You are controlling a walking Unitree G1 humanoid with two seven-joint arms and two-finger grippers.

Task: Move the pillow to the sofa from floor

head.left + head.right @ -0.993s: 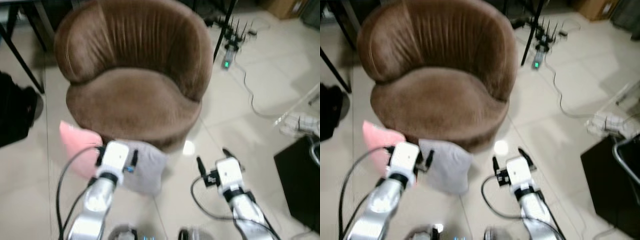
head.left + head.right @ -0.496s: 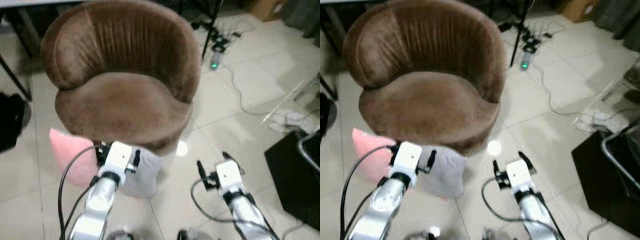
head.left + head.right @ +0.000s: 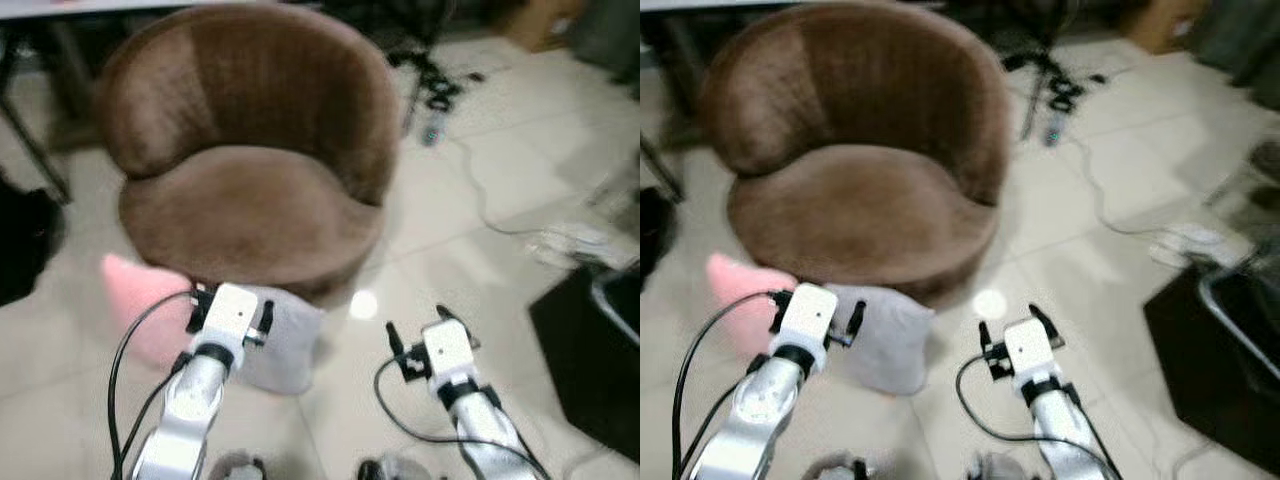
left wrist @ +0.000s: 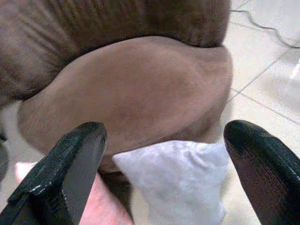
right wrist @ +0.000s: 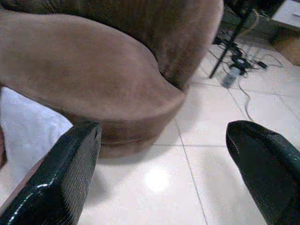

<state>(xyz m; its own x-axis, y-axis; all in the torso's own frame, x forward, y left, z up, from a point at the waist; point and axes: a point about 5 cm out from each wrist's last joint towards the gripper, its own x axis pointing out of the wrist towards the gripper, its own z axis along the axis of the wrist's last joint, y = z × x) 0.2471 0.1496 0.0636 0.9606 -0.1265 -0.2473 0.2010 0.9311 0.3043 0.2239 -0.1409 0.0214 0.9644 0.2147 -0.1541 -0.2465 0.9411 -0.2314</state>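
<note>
I'm standing over the brown sofa [image 3: 250,170], a round tub-shaped seat, and the pale grey pillow [image 3: 285,340] is down on the tiled floor [image 3: 460,250], leaning against the sofa's front base. My left gripper [image 3: 230,312] hangs short of it and higher, fingers spread wide with nothing between them, and in the left wrist view the pillow [image 4: 180,180] sits squarely in the gap ahead, just below the seat's edge. So it lies forward and down from my left fingers, and that arm is clearly the nearer one. My right gripper [image 3: 432,340] is off to the side over bare tile, also wide open and empty, well apart from the pillow. The pillow looks soft and squarish, slightly slumped, one upper corner poking up toward the seat; I can't pick out a real long axis. A pink cushion [image 3: 140,300] lies just beside it on my left, touching or nearly so; I can't tell which. I reckon the left arm must reach forward as well as down to get to it.
</note>
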